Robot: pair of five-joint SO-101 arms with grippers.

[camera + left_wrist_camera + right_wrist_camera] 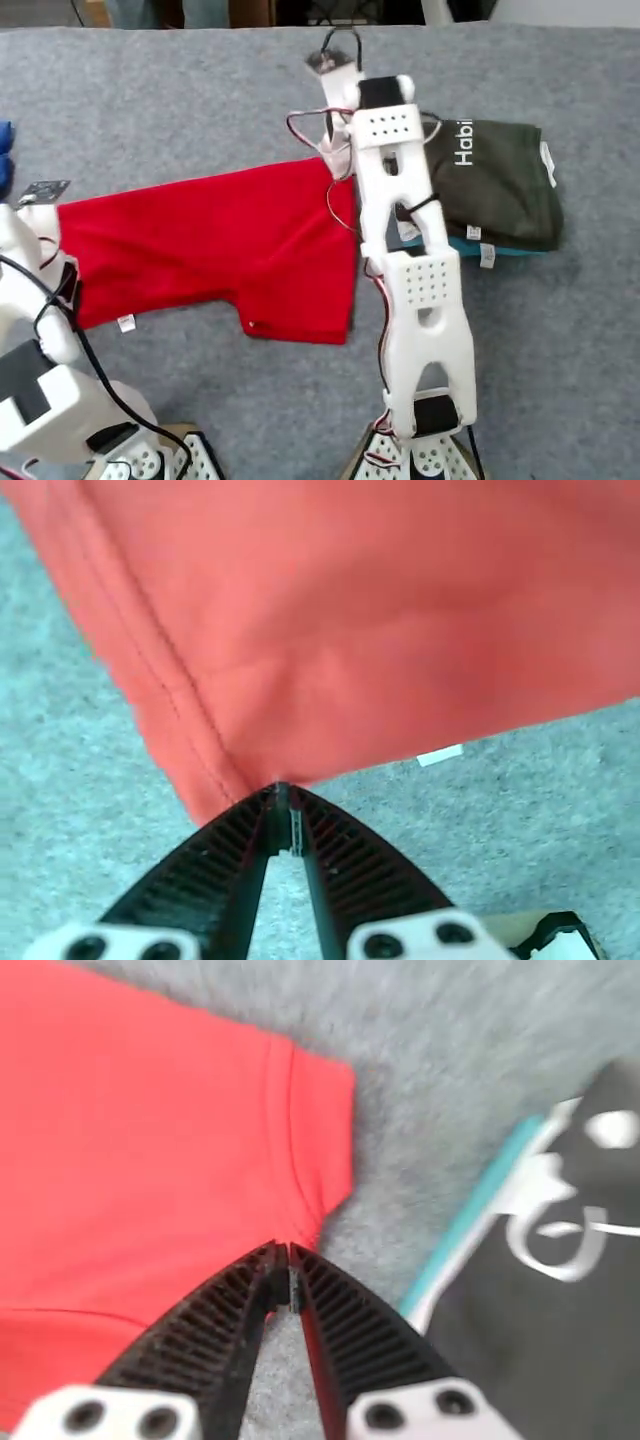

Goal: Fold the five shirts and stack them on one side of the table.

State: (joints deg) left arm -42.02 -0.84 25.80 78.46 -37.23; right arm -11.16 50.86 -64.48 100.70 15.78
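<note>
A red shirt (pixel 210 240) lies spread across the middle of the grey table, partly folded. My left gripper (pixel 283 790) is shut on its hem corner at the shirt's left end (pixel 66 280); the red shirt (pixel 380 620) stretches away from the tips. My right gripper (pixel 281 1252) is shut on the edge of the red shirt (pixel 130 1130) near a sleeve, at the shirt's upper right corner (pixel 342 168). To the right sits a folded dark green shirt (pixel 500 180) on top of a teal one (pixel 505 249).
The right arm (pixel 420 280) reaches up the middle of the table, between the red shirt and the folded stack (pixel 560 1340). A blue object (pixel 4 160) shows at the left edge. A white label (pixel 440 755) lies by the red hem.
</note>
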